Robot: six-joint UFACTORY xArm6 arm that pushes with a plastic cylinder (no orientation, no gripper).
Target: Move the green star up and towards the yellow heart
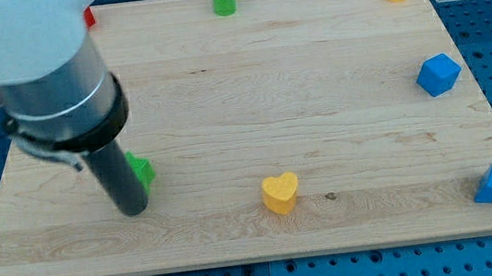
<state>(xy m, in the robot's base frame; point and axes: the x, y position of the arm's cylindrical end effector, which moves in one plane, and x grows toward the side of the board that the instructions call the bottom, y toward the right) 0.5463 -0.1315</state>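
My tip is set against the left of the green star, partly hidden behind the bare rod, left of the yellow heart near the wooden board's bottom edge.

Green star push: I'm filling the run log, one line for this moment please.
my tip beside green star, view's left | yellow heart apart, view's right | star not there yet

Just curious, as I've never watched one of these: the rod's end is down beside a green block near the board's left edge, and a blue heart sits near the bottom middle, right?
Nearly. The heart near the bottom middle is yellow, not blue, as the camera view shows. The rest holds: my tip is down beside the green block near the board's left edge.
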